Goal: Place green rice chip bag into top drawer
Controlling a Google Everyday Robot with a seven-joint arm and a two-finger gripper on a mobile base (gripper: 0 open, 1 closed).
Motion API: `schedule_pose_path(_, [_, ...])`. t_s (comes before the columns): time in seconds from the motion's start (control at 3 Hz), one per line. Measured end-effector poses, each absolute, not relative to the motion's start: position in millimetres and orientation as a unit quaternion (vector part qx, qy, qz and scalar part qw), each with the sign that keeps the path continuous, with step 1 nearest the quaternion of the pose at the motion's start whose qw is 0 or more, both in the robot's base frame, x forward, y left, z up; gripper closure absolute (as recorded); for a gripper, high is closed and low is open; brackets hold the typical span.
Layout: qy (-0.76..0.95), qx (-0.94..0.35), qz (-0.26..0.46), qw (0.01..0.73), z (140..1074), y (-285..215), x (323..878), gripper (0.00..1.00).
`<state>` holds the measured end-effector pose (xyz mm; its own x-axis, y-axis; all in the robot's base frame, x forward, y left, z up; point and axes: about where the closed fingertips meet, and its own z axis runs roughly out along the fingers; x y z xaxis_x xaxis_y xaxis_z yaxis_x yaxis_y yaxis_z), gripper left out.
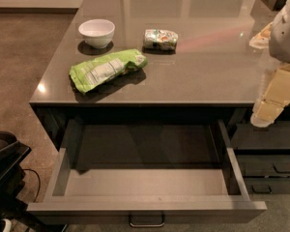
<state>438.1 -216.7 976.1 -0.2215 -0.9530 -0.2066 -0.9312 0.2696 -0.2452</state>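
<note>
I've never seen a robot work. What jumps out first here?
The bright green bag lies on the grey counter, near its front left. Below, the wide drawer stands pulled open, nothing inside. The robot's cream gripper hangs at the right edge, by the counter's front.

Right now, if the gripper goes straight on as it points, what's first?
The gripper points down-left, off the front edge of the counter. Probably the right wall of the top drawer first, but depth is unclear; possibly the dark drawers.
</note>
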Motion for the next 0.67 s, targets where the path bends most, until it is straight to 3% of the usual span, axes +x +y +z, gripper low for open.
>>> schedule_pose_path(0.67, [0.776,-0.604,-0.036,0.18,979.7,-214.2,445.0,0.0])
